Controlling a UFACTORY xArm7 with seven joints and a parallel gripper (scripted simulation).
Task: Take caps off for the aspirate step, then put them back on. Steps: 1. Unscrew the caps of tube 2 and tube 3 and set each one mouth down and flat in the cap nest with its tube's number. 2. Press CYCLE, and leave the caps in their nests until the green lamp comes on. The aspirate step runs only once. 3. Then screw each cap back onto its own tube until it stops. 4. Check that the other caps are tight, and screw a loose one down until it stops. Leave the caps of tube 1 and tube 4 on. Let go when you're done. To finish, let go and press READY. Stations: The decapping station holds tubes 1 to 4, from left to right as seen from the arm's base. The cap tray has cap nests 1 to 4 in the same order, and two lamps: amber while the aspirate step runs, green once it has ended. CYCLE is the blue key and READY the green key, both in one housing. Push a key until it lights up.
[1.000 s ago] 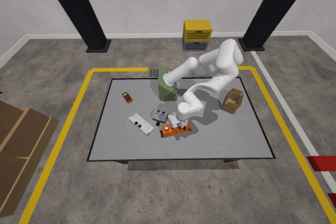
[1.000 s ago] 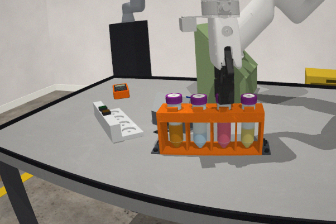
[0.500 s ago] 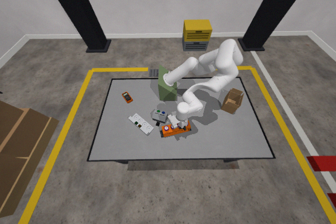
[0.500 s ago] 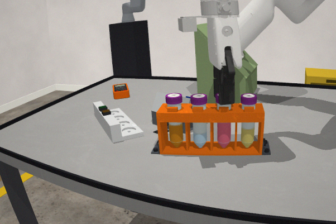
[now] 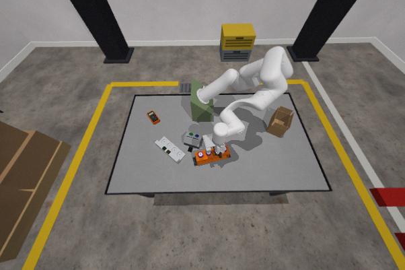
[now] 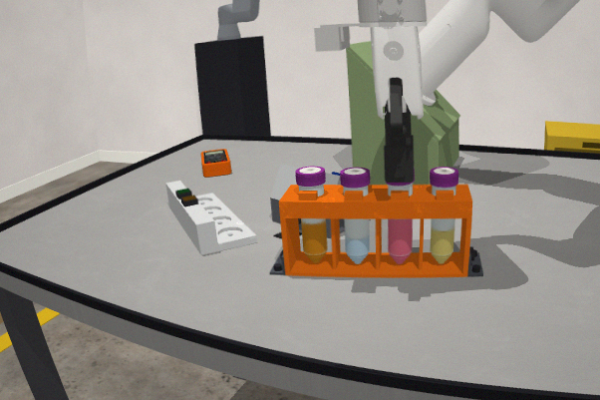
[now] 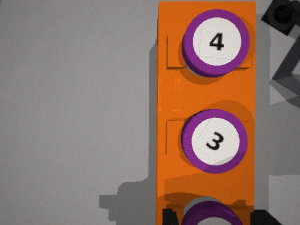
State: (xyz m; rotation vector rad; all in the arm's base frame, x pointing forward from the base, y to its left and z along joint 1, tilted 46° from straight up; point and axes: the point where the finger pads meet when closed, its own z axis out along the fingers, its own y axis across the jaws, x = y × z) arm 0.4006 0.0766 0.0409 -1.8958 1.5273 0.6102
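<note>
The cap of tube 2 (image 7: 210, 211), a purple ring, sits directly between the fingers of the gripper (image 6: 399, 176). The fingers are spread slightly wider than it and straddle it without pinching. Ahead of the hand in the wrist view, cap 3 (image 7: 214, 140) and cap 4 (image 7: 216, 43) show white numbered tops. Only the exterior view shows the liquids (pink under the hand). The decapping station (image 6: 374, 199) is a blocky, matte orange frame holding clear conical tubes.
</note>
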